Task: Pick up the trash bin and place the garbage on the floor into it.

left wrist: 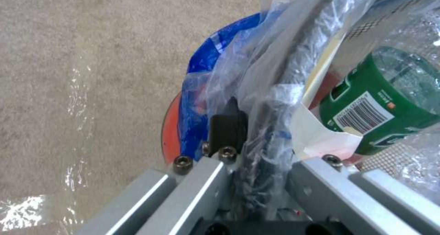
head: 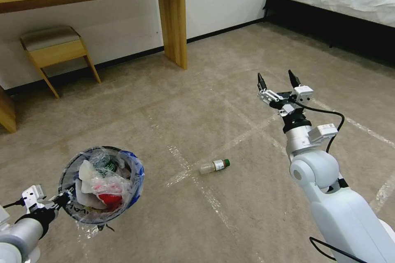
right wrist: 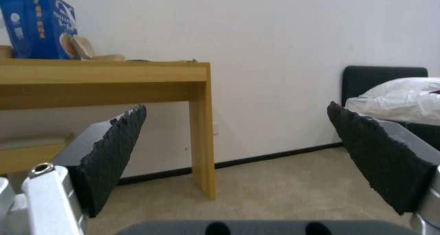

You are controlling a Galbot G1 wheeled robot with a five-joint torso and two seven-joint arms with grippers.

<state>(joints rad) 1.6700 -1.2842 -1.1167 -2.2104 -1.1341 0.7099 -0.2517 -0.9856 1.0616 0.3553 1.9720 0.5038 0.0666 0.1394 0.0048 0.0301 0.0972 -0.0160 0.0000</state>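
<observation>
Left hand [head: 61, 200] clamps the round red, bag-lined trash bin [head: 101, 185]; right hand [head: 278, 82] gapes empty. Lower it toward seven o'clock, straddling the clear green-capped bottle [head: 214, 166].

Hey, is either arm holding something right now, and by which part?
The left end effector holds the round red plastic trash bin by its bag-lined rim. The right end effector is open, raised and empty.

Trash bin [head: 135, 181] red wall under bag; bottle [left wrist: 389, 101] half-cropped.
</observation>
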